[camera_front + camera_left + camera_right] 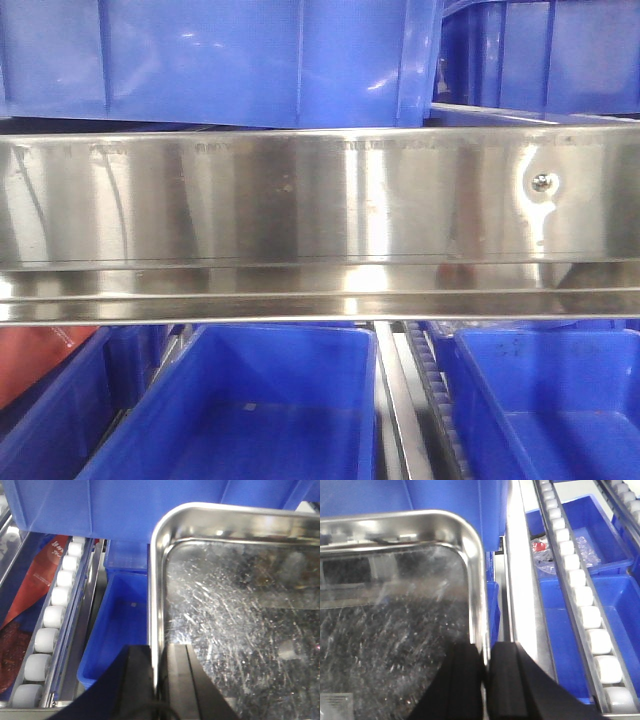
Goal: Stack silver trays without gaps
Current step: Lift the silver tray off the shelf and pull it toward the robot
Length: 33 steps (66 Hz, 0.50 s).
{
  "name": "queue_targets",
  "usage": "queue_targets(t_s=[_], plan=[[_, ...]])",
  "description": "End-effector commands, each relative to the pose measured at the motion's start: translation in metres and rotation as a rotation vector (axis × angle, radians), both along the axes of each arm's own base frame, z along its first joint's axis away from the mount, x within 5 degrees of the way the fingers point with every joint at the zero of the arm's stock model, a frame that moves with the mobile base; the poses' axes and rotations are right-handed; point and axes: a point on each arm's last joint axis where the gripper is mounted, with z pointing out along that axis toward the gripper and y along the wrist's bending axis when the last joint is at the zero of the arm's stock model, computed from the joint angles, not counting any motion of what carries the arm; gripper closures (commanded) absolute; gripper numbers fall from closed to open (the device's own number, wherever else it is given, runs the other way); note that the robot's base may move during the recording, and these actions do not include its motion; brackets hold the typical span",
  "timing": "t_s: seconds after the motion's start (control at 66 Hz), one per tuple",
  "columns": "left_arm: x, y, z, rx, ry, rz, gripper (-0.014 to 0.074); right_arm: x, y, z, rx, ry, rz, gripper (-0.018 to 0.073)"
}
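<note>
A silver tray (240, 605) with a scratched, shiny floor fills the right of the left wrist view. My left gripper (159, 680) is shut on its left rim, one finger inside the tray and one outside. In the right wrist view a silver tray (395, 605) fills the left, and my right gripper (486, 680) is shut on its right rim in the same way. The tray hangs above blue bins. The tray, but neither gripper, appears in the front view. Whether another tray lies under this one is hidden.
The side of the silver tray, with a screw (541, 182), spans the front view, with blue bins (250, 410) above and below it. White roller tracks (50, 630) (580, 595) run beside the bins. A red packet (35, 585) lies at left.
</note>
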Motion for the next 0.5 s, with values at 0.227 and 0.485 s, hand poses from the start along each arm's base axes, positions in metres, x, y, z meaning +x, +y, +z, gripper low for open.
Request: queue_targets(t_s=[0.227, 0.485], plan=[[-0.003, -0.015, -0.001, -0.070, 0.026, -0.090, 0.0613, 0.000, 0.016, -0.002, 0.082, 0.027, 0.073, 0.0582], [0.006, -0.008, -0.009, -0.050, 0.078, -0.053, 0.0613, 0.000, 0.016, -0.002, 0.076, 0.026, 0.078, 0.0582]])
